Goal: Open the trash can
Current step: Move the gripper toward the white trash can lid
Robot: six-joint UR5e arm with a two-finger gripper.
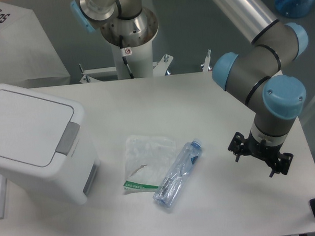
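At the far left of your view, the trash can sits on the white table, close to the table's left edge and tilted a little in the picture, with its flat lid lying shut and flush with the body. You can see the grey push-button strip on the lid's right-hand edge, facing the middle of the table. Moving right, a clear crumpled plastic bag with a green strip along its lower edge lies flat on the tabletop, near the bin but apart from it. Touching the bag's right side and partly overlapping it, you find a squashed clear plastic bottle lying on its side, its blue cap pointing up and to the right. Further right, well apart from the bin, the gripper hangs from the arm over the right part of the table, pointing downward. It has nothing between its fingers; from this angle you cannot tell how far apart the black fingers stand. Behind the table, the arm's white mounting column rises at centre.
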